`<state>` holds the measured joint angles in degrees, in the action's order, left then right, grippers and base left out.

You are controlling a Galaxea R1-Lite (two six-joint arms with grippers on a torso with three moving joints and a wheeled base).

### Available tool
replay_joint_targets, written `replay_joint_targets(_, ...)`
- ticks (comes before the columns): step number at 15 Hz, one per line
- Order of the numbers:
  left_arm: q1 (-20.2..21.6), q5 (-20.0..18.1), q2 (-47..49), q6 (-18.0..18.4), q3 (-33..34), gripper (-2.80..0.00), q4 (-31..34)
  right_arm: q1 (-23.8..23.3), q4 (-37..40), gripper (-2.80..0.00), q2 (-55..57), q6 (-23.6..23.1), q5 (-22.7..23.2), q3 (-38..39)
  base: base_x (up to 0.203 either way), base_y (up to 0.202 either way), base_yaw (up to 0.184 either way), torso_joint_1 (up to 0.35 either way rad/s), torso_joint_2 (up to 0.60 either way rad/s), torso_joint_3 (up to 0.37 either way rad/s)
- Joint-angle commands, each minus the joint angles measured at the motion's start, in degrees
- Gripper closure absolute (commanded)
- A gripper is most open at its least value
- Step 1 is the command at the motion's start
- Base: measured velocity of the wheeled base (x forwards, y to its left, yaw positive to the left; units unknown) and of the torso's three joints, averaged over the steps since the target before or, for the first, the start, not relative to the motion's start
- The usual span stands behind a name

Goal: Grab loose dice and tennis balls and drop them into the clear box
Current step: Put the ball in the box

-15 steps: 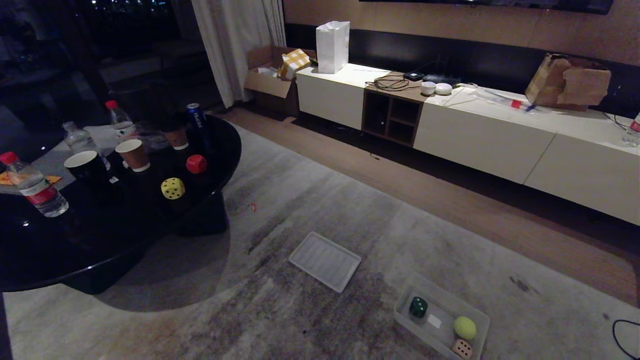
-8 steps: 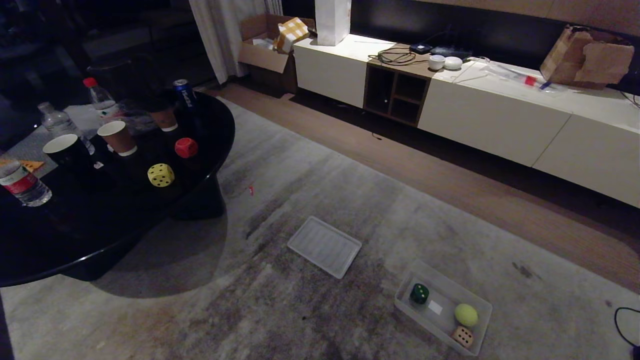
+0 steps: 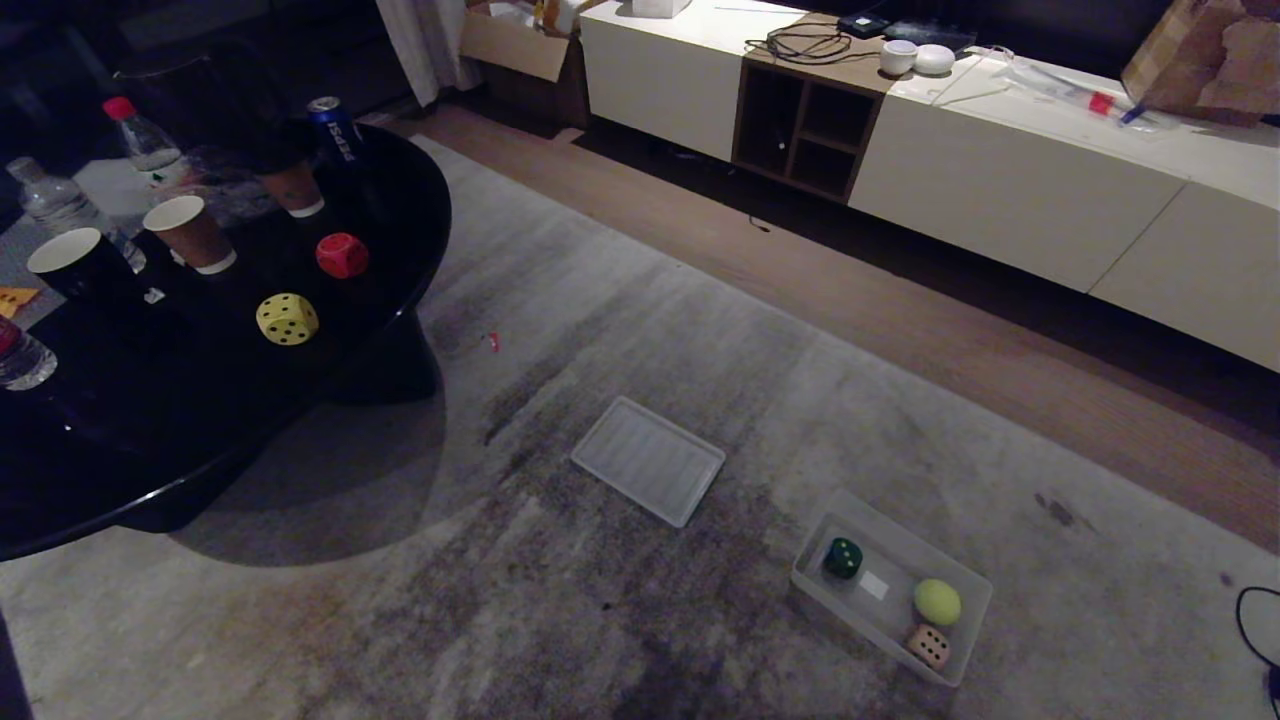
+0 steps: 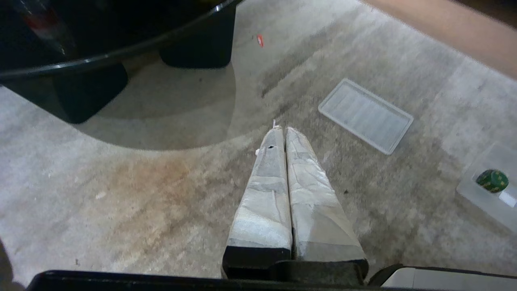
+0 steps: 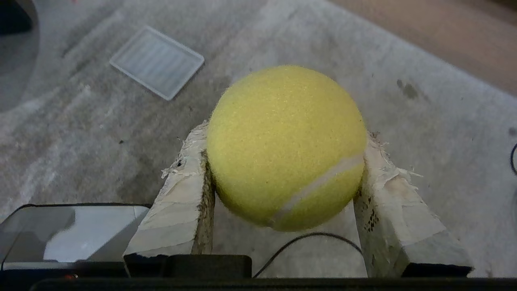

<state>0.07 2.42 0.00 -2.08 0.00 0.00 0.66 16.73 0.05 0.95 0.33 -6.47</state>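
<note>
Right gripper (image 5: 284, 161): jaws clamped on a tennis ball (image 5: 284, 145), one taped finger against each side, the ball held clear of the carpet (image 5: 424, 93) below it. Left gripper (image 4: 284, 133): jaws pressed together, holding nothing, hanging above bare carpet with the flat ribbed tray (image 4: 365, 115) lying off to one side. Neither arm appears in the head view.

Clear box (image 3: 965, 640): on the carpet, low and to the right in the head view. It contains a dark green die (image 3: 842, 557), a second tennis ball (image 3: 936, 601) and a tan die (image 3: 929, 646). The ribbed tray sits near it but apart.

Black table (image 3: 380, 170): carries a yellow die (image 3: 287, 318) and a red die (image 3: 342, 255), both outside the box, among paper cups and bottles.

Assessment: the step in hand is the carry of the held ball to the box. The box does not show in the right wrist view, so the gripper is judged not yet over it. The next move calls for bringing the gripper above the box's interior, over the free space between the green die and the ball already inside, then parting the jaws. A ball dropped from height could bounce out over the low walls.
</note>
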Motion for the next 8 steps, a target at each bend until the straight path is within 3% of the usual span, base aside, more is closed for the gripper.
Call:
replay_joint_targets(1,0.01,0.04,0.09,-0.02,0.09,0.0,0.0,0.04,0.13,0.0,0.04,0.02,0.02,-0.03,0.0,0.0,0.0,0.002,0.0,-0.198)
replay_joint_targets(8,0.01,-0.17,0.09,1.21,0.09,0.0,0.0,0.04,0.12,0.0,0.04,0.02,0.02,0.06,0.0,0.0,0.0,0.001,0.01,-0.197)
